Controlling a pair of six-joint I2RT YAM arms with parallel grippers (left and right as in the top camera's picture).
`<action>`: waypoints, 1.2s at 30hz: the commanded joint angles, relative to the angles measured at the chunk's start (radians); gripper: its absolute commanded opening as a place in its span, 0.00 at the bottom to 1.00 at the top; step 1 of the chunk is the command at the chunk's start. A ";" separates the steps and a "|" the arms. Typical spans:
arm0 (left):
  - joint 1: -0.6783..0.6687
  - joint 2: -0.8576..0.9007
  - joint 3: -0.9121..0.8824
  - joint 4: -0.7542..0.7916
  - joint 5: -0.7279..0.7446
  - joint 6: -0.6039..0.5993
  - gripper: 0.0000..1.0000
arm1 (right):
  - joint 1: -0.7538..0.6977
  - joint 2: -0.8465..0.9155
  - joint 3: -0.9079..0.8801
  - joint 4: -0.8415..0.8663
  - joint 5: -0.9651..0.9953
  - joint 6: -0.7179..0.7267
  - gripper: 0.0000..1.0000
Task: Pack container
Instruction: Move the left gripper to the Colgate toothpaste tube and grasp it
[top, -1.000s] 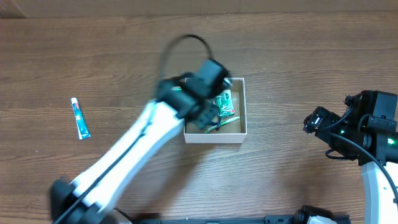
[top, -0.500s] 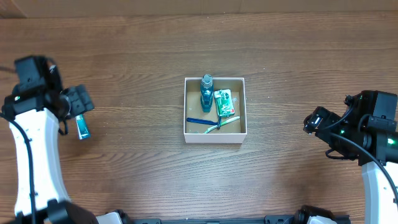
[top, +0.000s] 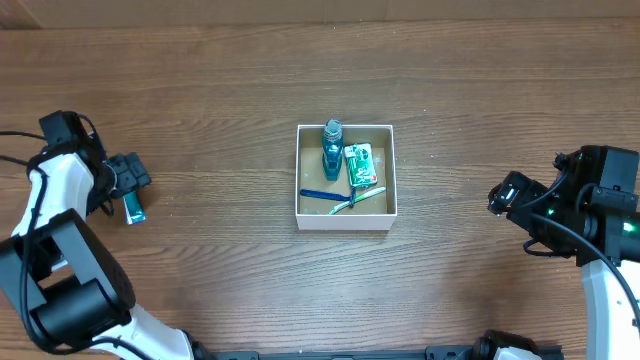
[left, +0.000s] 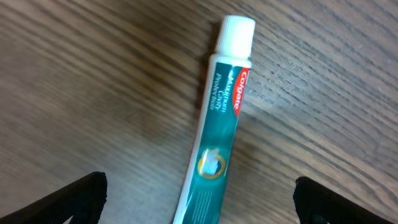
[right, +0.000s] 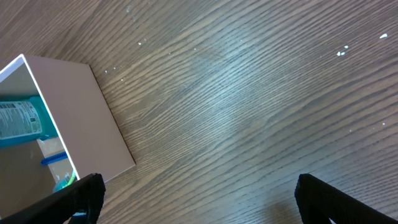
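The container (top: 392, 170) is a small white-walled box with a brown floor at the table's middle. It holds a blue bottle (top: 331, 150), a green packet (top: 361, 166), a blue razor and a green-and-white toothbrush. Its white wall (right: 74, 112) shows in the right wrist view. A teal toothpaste tube (top: 132, 207) with a white cap lies on the table at the far left. My left gripper (top: 130, 180) is open right above it, and the tube (left: 221, 124) lies between the fingers in the left wrist view. My right gripper (top: 505, 196) is open and empty, to the right of the container.
The wooden table (top: 230, 90) stretches round the container. A pale strip runs along the far edge (top: 200, 12).
The left arm swung away from the container to the far left and now hovers over the toothpaste tube. The right arm has not moved.
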 joint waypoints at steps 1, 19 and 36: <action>-0.006 0.039 -0.005 0.034 0.008 0.031 0.98 | -0.003 -0.003 -0.006 0.004 -0.005 -0.007 1.00; -0.006 0.135 -0.005 0.069 0.068 0.068 0.96 | -0.003 -0.003 -0.006 0.004 -0.005 -0.007 1.00; -0.006 0.135 -0.003 0.026 0.076 0.068 0.14 | -0.003 -0.003 -0.006 0.004 -0.005 -0.007 1.00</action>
